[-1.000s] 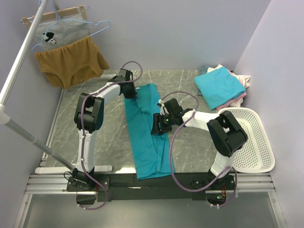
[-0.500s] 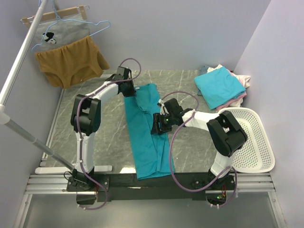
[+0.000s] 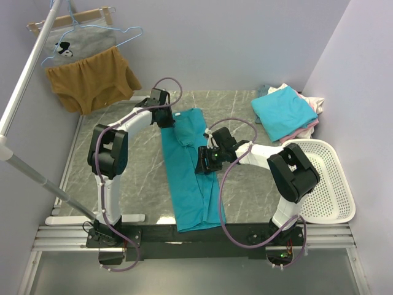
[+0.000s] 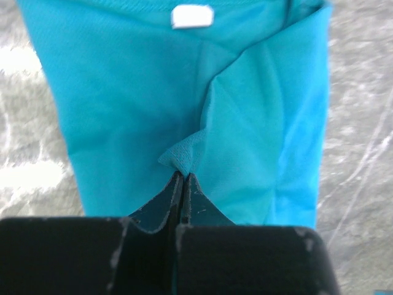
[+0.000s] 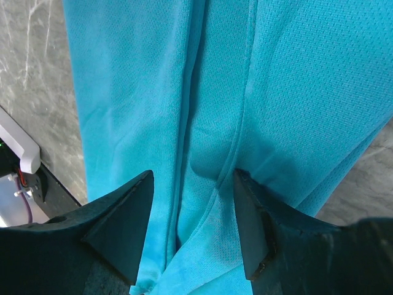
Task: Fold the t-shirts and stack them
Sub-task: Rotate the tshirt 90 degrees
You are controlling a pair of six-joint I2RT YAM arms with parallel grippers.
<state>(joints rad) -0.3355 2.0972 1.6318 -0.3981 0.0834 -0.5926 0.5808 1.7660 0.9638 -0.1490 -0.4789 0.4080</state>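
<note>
Left gripper [image 3: 167,117] sits at the far left corner of the teal shirt [image 3: 187,178]. From overhead you cannot make out its jaws. Its wrist camera settles it: the gripper [image 4: 182,178] is clamped tight on a small peak of teal cloth, pinched up from the layer beneath. That view also shows a white label [image 4: 192,15] near the collar edge and a flap folded diagonally across the right side, and the label shows from above too.

The right gripper [image 3: 206,165] is over the shirt's right edge, about midway along its length. In its wrist view the right gripper [image 5: 191,184] has its jaws apart, with one finger [image 5: 123,215] on each side of a lengthwise crease. It holds nothing. The tips are low over the cloth, but I cannot tell whether they press on it.

Only the overhead view gives the whole layout. The shirt lies as a long narrow strip down the middle of the grey marbled surface [image 3: 135,166], folded in from its sides, with its near end at the front edge between the two arm bases. At the far right corner a turquoise shirt [image 3: 284,114] tops a loose pile, with pink [image 3: 312,127] and white [image 3: 287,89] cloth showing beneath it. A white basket [image 3: 328,184] stands just beside the right arm. On the rail at far left hang a mustard garment [image 3: 92,80] and a grey one [image 3: 73,43].
</note>
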